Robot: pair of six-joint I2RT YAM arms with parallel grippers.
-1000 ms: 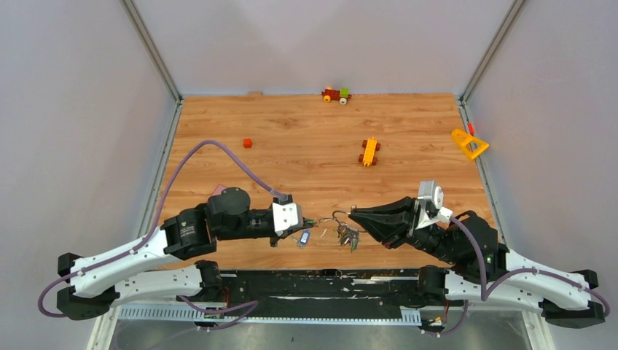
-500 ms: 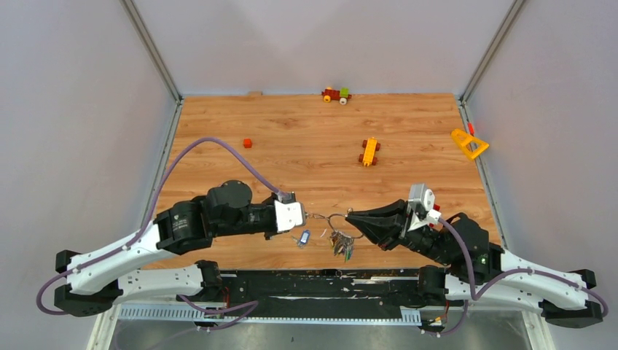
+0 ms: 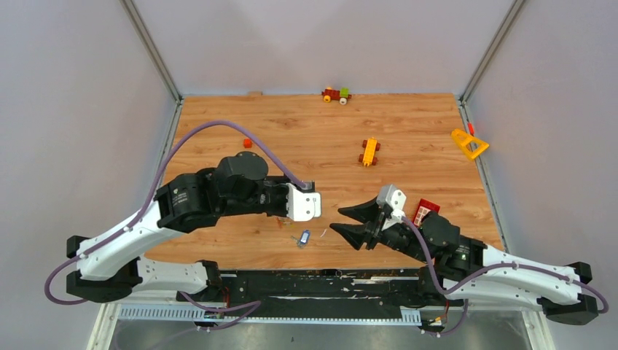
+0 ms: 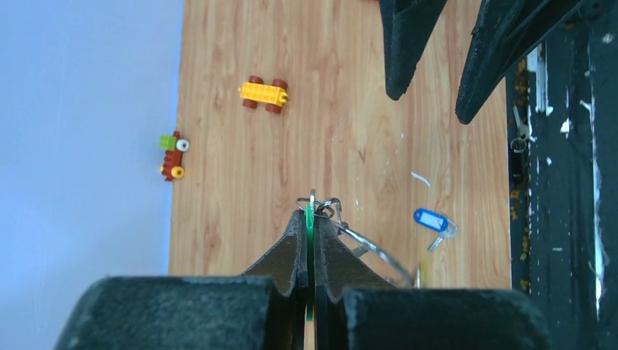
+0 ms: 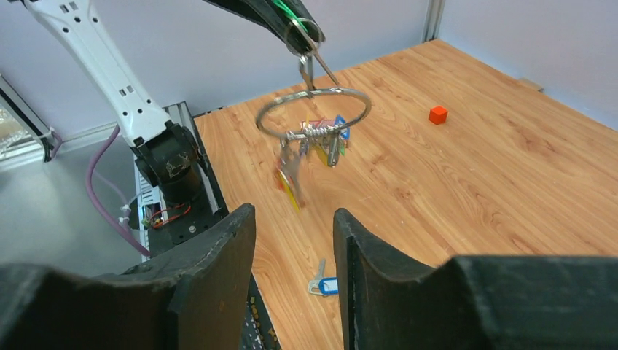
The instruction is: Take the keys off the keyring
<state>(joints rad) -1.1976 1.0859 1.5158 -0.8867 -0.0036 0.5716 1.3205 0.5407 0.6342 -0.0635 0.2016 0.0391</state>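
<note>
Through my left wrist camera, I am clenching my left pincer (image 4: 310, 216) on a green tag (image 4: 309, 240), with both fingers pressing it flat between them. Small silver rings (image 4: 324, 205) are bunching at the fingertips, and the keyring (image 4: 375, 251) is curving away from them to the right, above the counter (image 4: 233, 219). A blue-tagged key (image 4: 431, 220) is lying loose on the wood near the black edge, apart from the loop. My right pincer (image 4: 430, 108) is pointing in from the top with its jaws standing apart. A yellow brick car (image 4: 264, 94) and a red and green brick toy (image 4: 172, 155) are sitting farther off.

Through my right wrist camera, I am holding my right pincer released, with nothing between its fingers. The keyring is hanging in the air ahead of it from my left pincer. The keys (image 5: 324, 142) are dangling in a bunch from its lower wire, some of them blurred. An orange cube (image 5: 437, 114) is sitting well beyond.

From above, my two pincers are facing each other over the near part of the counter, close but apart. The wire loop is too thin to make out here. A red brick (image 3: 425, 211) is lying beside my right arm, and a yellow triangular piece (image 3: 468, 144) is resting at the right edge.
</note>
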